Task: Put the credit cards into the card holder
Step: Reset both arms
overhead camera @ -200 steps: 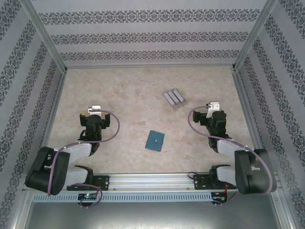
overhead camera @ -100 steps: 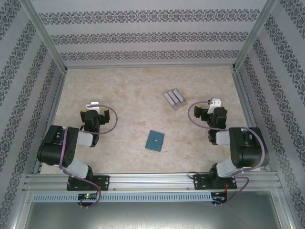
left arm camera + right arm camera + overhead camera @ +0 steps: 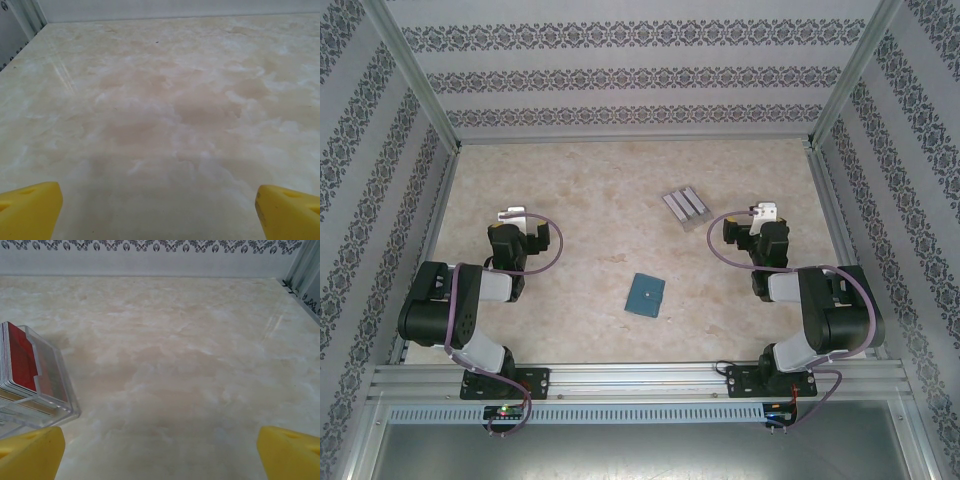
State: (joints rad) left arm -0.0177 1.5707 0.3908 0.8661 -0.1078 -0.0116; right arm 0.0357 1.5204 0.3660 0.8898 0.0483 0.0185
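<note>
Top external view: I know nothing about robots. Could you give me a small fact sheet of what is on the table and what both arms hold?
card holder: teal, lying flat on the table between the two arms, nothing touching it
credit cards: stacked on edge in a clear tray, farther back
left end effector: open, empty, over bare table
right end effector: open, empty, to the right of the tray

My workplace is a lab test booth: aluminium posts [image 3: 413, 80] and wallpapered panels [image 3: 640, 75] enclose a marble-look tabletop [image 3: 590, 190].
</note>
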